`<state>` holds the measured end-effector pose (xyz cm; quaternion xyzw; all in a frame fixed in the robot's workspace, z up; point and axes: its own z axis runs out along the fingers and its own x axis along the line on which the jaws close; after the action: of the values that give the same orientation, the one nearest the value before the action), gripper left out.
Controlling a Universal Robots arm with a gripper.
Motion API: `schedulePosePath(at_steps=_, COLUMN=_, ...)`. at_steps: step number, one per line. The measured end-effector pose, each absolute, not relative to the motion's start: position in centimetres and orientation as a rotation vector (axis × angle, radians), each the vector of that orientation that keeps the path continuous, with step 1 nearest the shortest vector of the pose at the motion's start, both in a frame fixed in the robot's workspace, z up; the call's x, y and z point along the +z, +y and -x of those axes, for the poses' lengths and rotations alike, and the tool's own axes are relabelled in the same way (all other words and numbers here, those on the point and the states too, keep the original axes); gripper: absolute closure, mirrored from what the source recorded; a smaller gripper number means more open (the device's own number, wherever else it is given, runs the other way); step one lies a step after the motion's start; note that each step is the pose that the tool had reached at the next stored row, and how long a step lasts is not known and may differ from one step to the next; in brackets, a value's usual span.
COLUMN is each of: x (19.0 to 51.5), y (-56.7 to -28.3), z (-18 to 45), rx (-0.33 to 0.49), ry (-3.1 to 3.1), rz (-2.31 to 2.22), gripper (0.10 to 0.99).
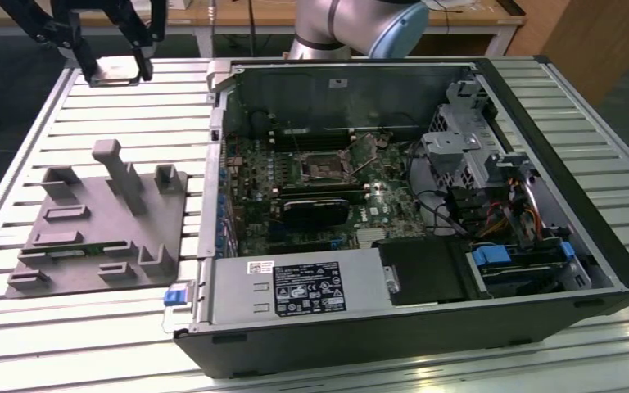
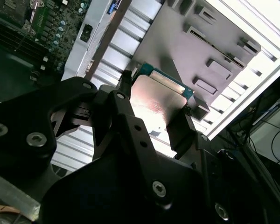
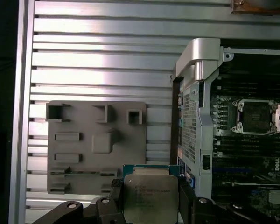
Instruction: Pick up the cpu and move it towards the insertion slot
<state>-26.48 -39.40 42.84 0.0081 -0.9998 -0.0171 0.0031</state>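
My gripper hangs high above the slatted table at the far corner on the exterior view's left, shut on the cpu. The cpu is a flat square chip with a shiny metal top, pinched by two opposite edges between the black fingers in both wrist views. In the first wrist view the cpu hovers over the edge of the grey fixture. The insertion slot is a silver-framed square socket with a dark centre on the motherboard inside the open computer case; the first wrist view also shows the insertion slot, well off to the side of the chip.
The open black computer case fills the middle and the exterior view's right of the table, with drive bays, cables and a raised metal wall between chip and motherboard. The grey fixture has upright posts. The arm's base stands behind the case.
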Motion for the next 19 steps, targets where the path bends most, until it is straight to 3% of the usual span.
schedulePosePath(at_steps=19, x=42.8, y=-39.4, z=24.0, rx=-0.053, ry=-3.135, rz=-0.025, gripper=0.541)
